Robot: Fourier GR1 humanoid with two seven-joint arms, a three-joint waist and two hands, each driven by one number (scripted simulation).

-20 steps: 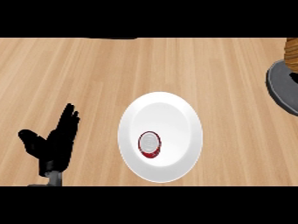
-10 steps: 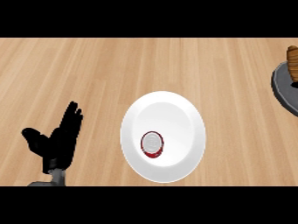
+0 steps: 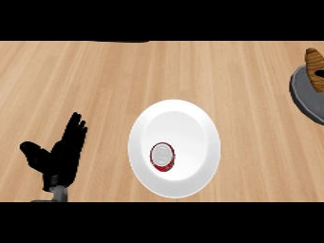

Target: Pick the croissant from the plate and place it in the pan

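Wooden counter [image 3: 87,76], croissant [image 3: 316,69] lower, seemingly over pan [image 3: 319,102], left hand [image 3: 61,154] unmoved

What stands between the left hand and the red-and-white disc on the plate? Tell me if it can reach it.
Probably yes. The left hand is open beside the plate, only bare counter between them, and the red-and-white disc lies uncovered on the plate's near half.
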